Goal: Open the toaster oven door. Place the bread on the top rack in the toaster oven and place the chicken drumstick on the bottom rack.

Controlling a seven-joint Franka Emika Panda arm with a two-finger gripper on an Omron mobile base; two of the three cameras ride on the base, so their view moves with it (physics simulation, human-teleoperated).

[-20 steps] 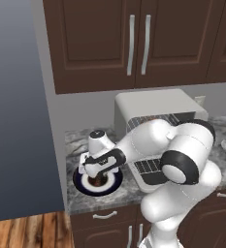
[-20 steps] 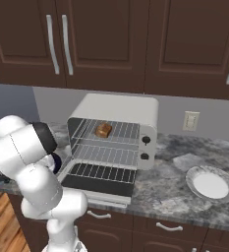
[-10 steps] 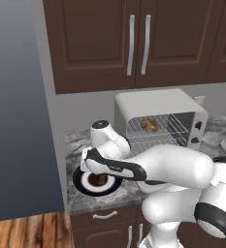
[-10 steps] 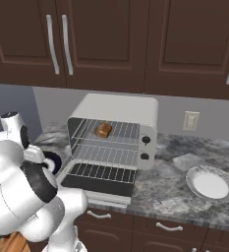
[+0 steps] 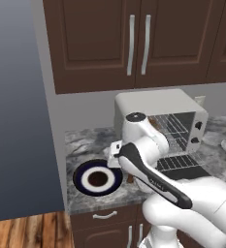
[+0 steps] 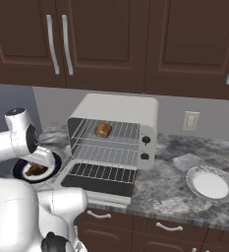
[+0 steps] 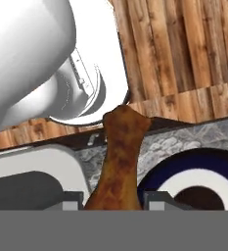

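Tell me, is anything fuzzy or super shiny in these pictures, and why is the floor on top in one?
Hand view: the camera is tipped, so the wood floor sits on top; the drumstick is big, close and a little soft. Left base view: even light, no glare, the plate crisp. Right base view: the bread is small but clear, in soft shade inside the oven.

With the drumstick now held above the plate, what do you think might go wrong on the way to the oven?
1. The chicken drumstick is pinched near one end, with most of it sticking out past the jaws, so it may pivot or slip during a swing.
2. The open toaster oven door juts out over the counter; a low approach might knock it.
3. The bread sits on the top rack; entering too high might nudge it.
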